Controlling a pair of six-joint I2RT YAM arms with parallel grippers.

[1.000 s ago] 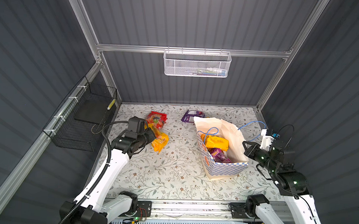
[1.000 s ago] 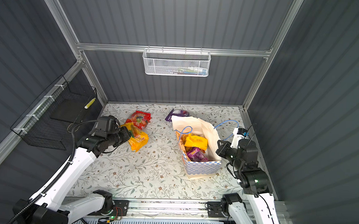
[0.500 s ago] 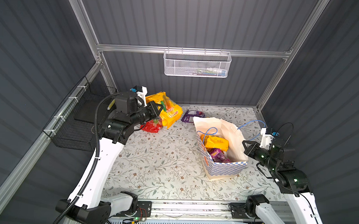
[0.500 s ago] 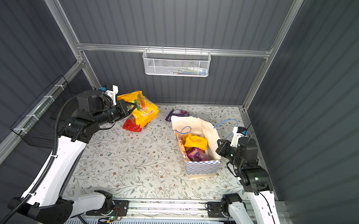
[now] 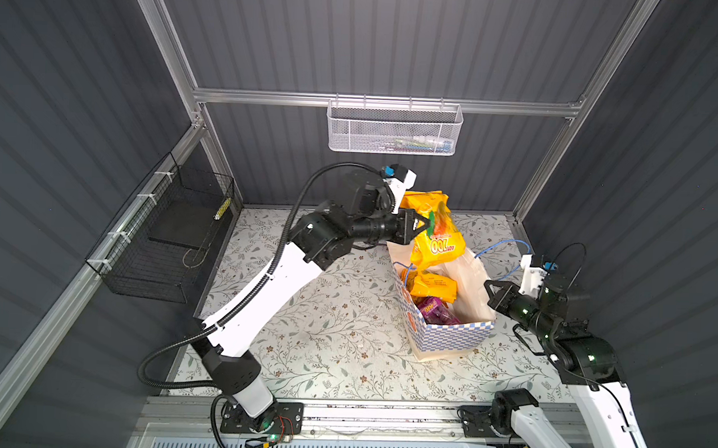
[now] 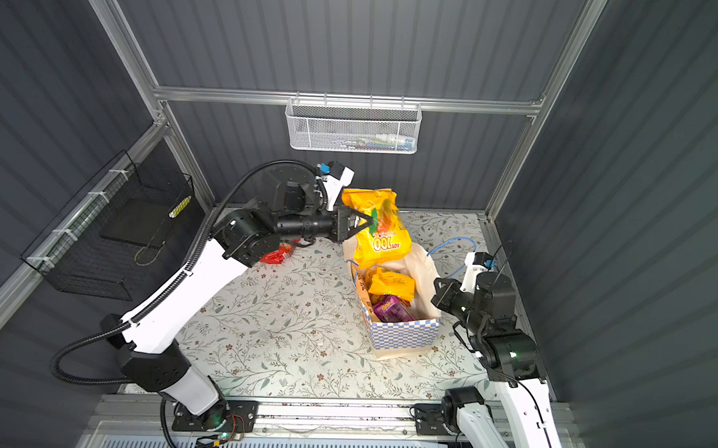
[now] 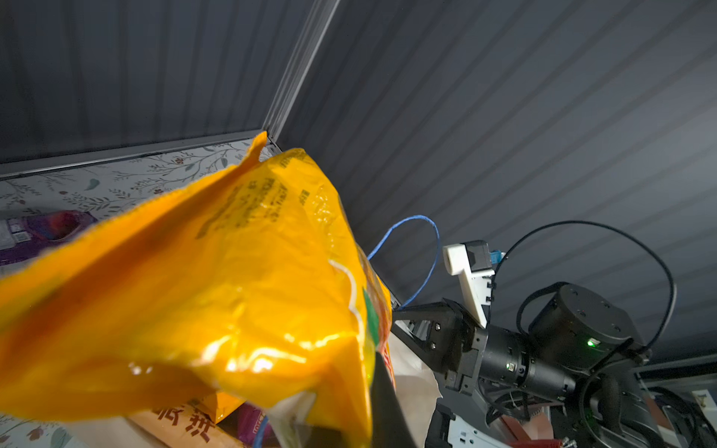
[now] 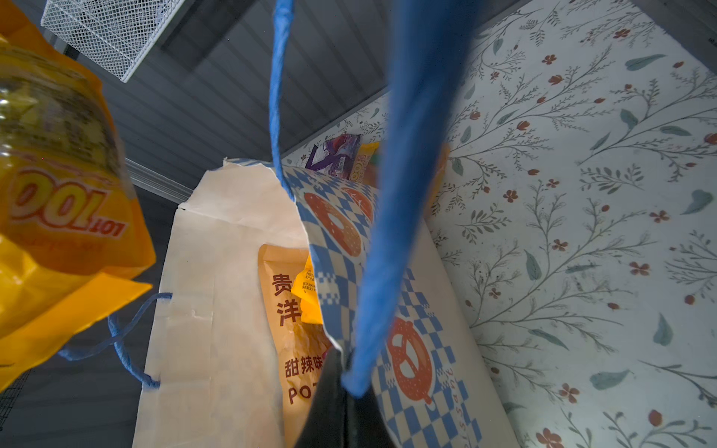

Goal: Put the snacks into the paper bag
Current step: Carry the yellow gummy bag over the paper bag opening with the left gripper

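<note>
Hanging right of centre, a yellow packet [image 5: 435, 241] is pinched in the left fingers [image 5: 419, 224] above the paper bag [image 5: 448, 341] (other packets [image 5: 434, 285] inside); right fingers [image 8: 333, 411] clamp its handle [image 8: 392, 194]; a red packet [image 6: 279, 255] and purple packet [image 7: 42, 229] lie outside.

Yellow-orange packet [image 5: 436, 241], blue-checkered cream bag [image 5: 448, 341]

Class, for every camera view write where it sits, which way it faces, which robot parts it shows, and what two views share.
Top views: high at the front, looking down on the table; both arms show, left gripper holding a yellow packet above the paper bag.
Left wrist: on the left arm, facing across the packet toward the right gripper and arm.
Right wrist: on the right arm, facing along its gripper, shut on the blue cord handle, into the bag.
Shared: both wrist views show the packet and bag.
</note>
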